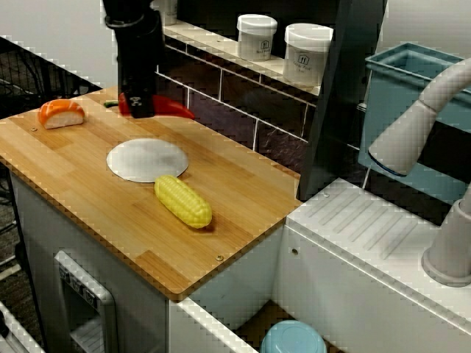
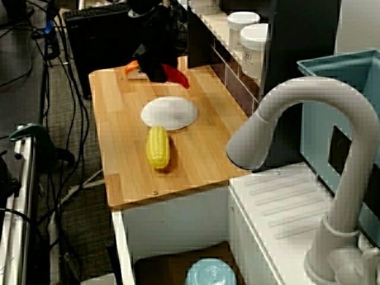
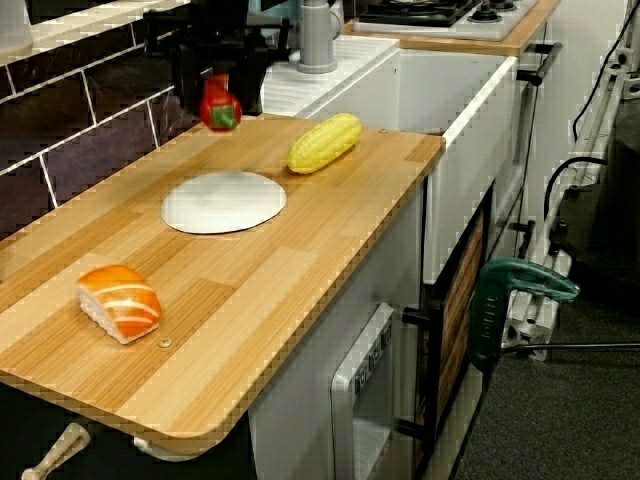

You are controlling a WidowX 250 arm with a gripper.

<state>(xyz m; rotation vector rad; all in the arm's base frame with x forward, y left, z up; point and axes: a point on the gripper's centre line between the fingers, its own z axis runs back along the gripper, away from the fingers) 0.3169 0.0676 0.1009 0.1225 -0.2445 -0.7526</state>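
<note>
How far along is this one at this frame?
Done: the pepper is grasped and lifted; the plate is bare, with corn and sushi lying on the counter. In hand: the gripper holds the pepper up above the counter. Left: seemingly everything past the lift.

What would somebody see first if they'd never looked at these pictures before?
The big black claw stands out first, holding a red pepper up above the wooden counter. Next comes the bright yellow corn cob, lying right by the round white plate in the middle. An orange piece of salmon sushi sits alone near one end of the counter, apart from the rest.
</note>
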